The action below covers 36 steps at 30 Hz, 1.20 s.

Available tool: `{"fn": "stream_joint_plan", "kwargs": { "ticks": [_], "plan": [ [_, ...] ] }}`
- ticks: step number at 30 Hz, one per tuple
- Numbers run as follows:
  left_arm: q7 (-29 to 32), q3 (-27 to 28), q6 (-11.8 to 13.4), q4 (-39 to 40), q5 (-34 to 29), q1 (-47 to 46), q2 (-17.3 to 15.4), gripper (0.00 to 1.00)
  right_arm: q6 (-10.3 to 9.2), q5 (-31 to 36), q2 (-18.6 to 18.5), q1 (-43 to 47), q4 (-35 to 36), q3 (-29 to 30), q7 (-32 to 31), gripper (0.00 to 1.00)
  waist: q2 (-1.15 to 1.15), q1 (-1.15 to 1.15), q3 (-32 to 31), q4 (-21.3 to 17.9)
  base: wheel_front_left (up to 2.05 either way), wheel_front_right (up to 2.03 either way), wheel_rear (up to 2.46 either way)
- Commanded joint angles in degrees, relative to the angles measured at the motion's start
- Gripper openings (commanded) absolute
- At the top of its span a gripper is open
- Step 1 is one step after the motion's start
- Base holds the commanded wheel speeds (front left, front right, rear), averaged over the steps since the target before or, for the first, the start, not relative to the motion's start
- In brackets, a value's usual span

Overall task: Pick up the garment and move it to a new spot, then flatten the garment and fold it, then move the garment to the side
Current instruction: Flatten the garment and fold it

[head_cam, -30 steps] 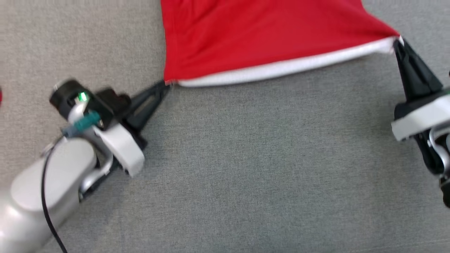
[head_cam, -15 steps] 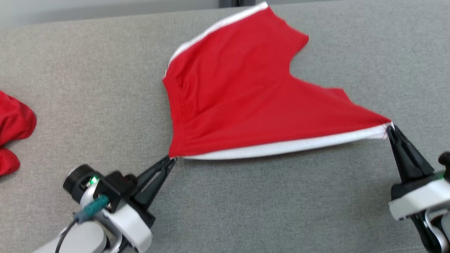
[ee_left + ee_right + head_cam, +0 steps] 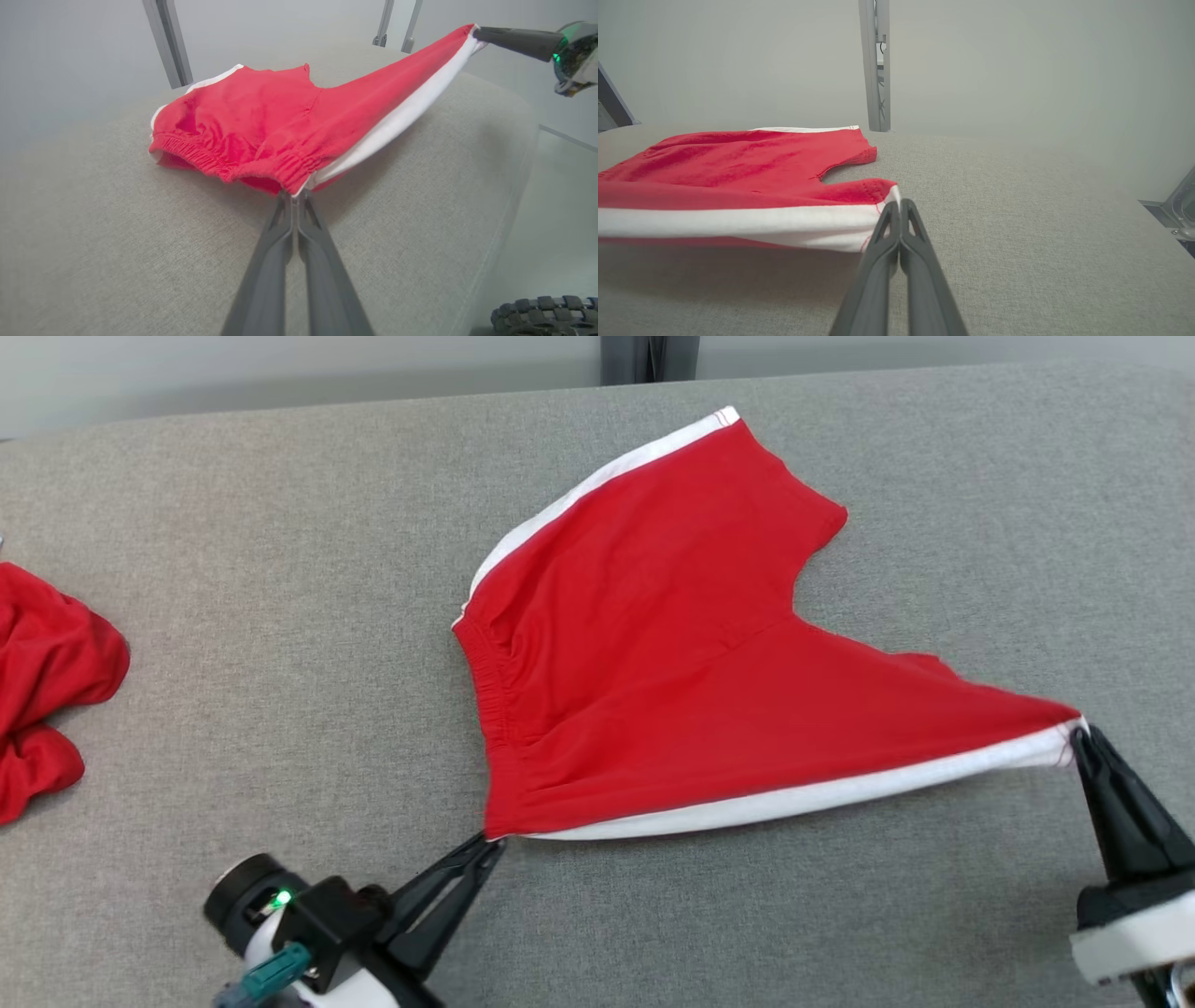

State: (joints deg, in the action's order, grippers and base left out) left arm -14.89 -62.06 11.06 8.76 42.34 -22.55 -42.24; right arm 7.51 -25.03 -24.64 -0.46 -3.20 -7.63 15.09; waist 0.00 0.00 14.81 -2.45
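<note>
Now, left tool (image 3: 493, 847), right tool (image 3: 1079, 737), both clamped on one garment (image 3: 653, 663), one red heap (image 3: 47, 681)

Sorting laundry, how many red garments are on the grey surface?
2. The red shorts are central, pinched by the left gripper and right gripper. A crumpled red garment sits at the left edge, partly cut off; more may be hidden.

Red cloth (image 3: 51, 681) cut by left edge; left gripper (image 3: 493, 846) body, bottom edge.

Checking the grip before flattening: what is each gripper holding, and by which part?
Both hold the red shorts: the left gripper pinches the waistband corner at the white stripe, the right gripper the leg-hem corner of that stripe.
</note>
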Motion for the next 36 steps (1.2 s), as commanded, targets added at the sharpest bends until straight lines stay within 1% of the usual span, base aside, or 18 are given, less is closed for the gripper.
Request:
{"fn": "stream_joint_plan", "kwargs": {
  "ticks": [1,3,5,8,11,18,19,24,27,29,31,32,36],
  "plan": [
    [-0.06,0.24,-0.31,-0.19,0.2,-0.53,0.3,0.0,-0.02,0.61,-0.58,-1.5,-0.39,0.48,-0.46,0.0,0.0,0.0,0.21,0.1,0.0,0.0,0.0],
    [0.27,0.48,-1.46,-0.89,1.21,-2.22,2.03,0.0,-0.01,1.15,0.3,-4.67,-1.71,-0.03,-1.72,0.0,0.0,0.0,0.92,0.27,0.0,0.0,0.0],
    [1.15,0.45,-3.52,-1.82,2.39,-3.89,3.74,0.0,-0.01,0.94,1.11,-8.9,-3.9,-0.56,-3.22,0.0,0.0,0.0,1.9,0.47,0.0,0.0,0.0],
    [2.44,1.72,-5.71,-4.24,5.49,-6.82,6.75,0.0,-0.01,2.25,1.08,-16.38,-8.41,-2.52,-6.15,0.0,0.0,0.0,3.83,1.14,0.0,0.0,0.0],
    [3.05,3.66,-7.55,-6.91,9.01,-9.66,9.66,0.0,-0.01,2.82,0.66,-24.59,-13.23,-4.74,-7.4,0.0,0.0,0.0,5.91,2.0,0.0,0.0,0.0],
    [4.08,9.09,-9.75,-11.99,16.1,-15.31,13.59,0.0,-0.01,1.77,-0.74,-41.84,-24.41,-10.69,-7.42,0.0,0.0,0.0,10.71,4.93,0.0,0.0,0.0],
    [3.97,10.23,-10.38,-13.0,17.16,-16.82,14.49,0.0,-0.01,1.34,-0.99,-46.15,-27.6,-12.34,-6.76,0.0,0.0,0.0,12.1,5.69,0.0,0.0,0.0],
    [3.51,12.29,-10.14,-14.34,18.78,-19.23,16.37,0.0,-0.01,0.81,-1.11,-56.19,-34.38,-17.55,-4.73,0.0,0.0,0.0,15.68,7.64,0.0,0.0,0.0],
    [3.11,14.33,-10.92,-14.12,22.1,-19.37,18.48,0.0,-0.01,0.4,-0.91,-61.48,-37.92,-20.87,-3.55,0.0,0.0,0.0,17.58,8.8,0.0,0.0,0.0],
    [3.27,15.11,-11.4,-14.21,23.82,-19.73,19.08,0.0,-0.01,0.03,-0.56,-64.61,-40.19,-23.05,-2.8,0.0,0.0,0.0,18.48,9.52,0.0,0.0,0.0],
    [3.31,15.37,-11.52,-14.35,23.81,-20.4,19.5,0.0,-0.01,-0.45,-0.18,-67.5,-42.56,-24.83,-2.07,0.0,0.0,0.0,19.2,10.2,0.0,0.0,0.0],
    [3.31,15.37,-11.52,-14.35,23.81,-20.4,19.5,0.0,-0.01,-0.45,-0.18,-67.5,-42.56,-24.83,-2.07,0.0,0.0,0.0,19.2,10.2,0.0,0.0,0.0],
    [2.44,15.87,-10.04,-15.1,22.67,-21.07,20.21,0.0,-0.01,-1.16,0.04,-71.96,-47.02,-27.52,-0.68,0.0,0.0,0.0,20.13,11.56,0.0,0.0,0.0]
  ]
}}
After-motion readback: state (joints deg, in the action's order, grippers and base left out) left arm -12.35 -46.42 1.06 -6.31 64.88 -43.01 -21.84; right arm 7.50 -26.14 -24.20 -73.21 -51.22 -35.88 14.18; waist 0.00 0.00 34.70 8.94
